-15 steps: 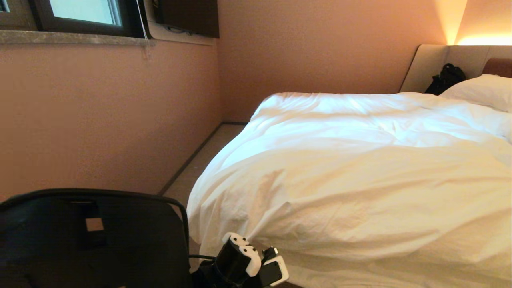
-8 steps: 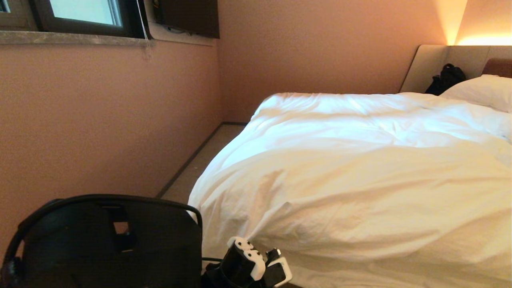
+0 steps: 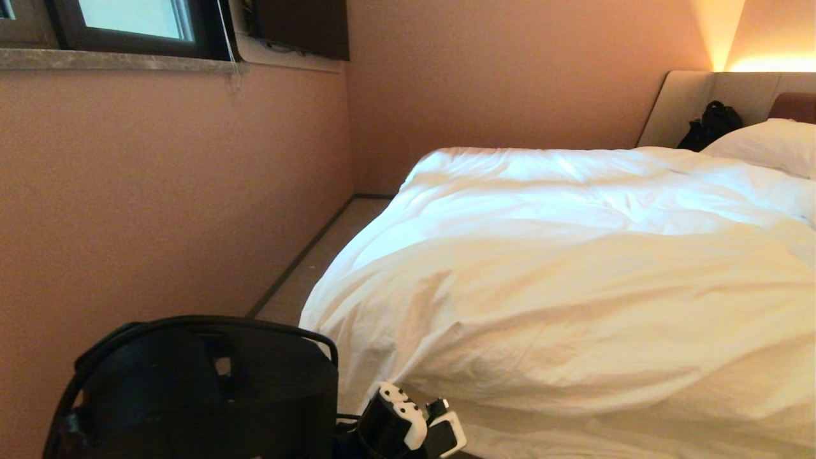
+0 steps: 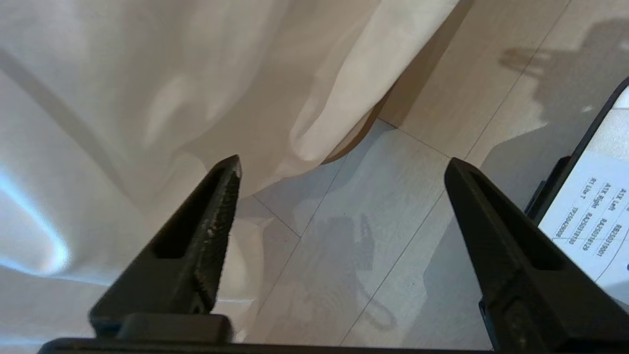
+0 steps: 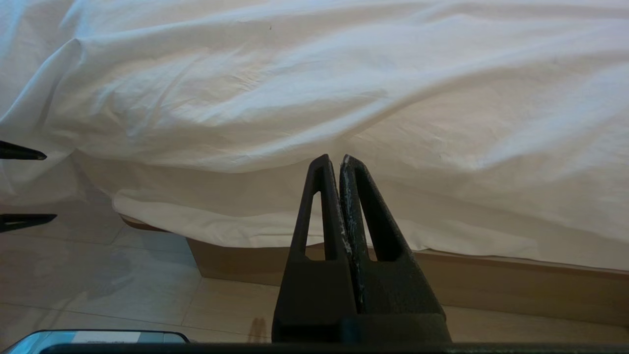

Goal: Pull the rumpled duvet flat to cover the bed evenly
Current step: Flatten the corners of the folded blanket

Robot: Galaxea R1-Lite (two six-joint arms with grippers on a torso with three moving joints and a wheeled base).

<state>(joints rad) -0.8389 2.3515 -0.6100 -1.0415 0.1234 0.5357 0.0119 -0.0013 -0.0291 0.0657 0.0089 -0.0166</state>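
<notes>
Nearest, at the lower edge of the head view, part of the left arm [image 3: 408, 424] is seen beside the foot corner of the bed. In the left wrist view the left end effector [image 4: 341, 167] is found spread wide, nothing between its fingers [image 4: 216, 216], above pale floor tiles [image 4: 373, 255]; the hanging corner of the duvet [image 4: 147, 98] is just beside one finger. The right end effector [image 5: 334, 160] is seen only in the right wrist view, fingers pressed together and gripping nothing, pointed at the bed's side, apart from the cloth. There the duvet is draped over the edge above the tan wooden base [image 5: 491, 280] of the bed [image 5: 236, 265]. A rounded black robot part [image 3: 191, 389] is noted left of the arm. Farther off, the duvet is spread across the mattress, creased, up to a white pillow [image 3: 765, 146]. Beyond, a black bag [image 3: 711, 124] is seen against the beige headboard [image 3: 688, 102]; a window [image 3: 127, 19] is set in the pink wall at far left.
</notes>
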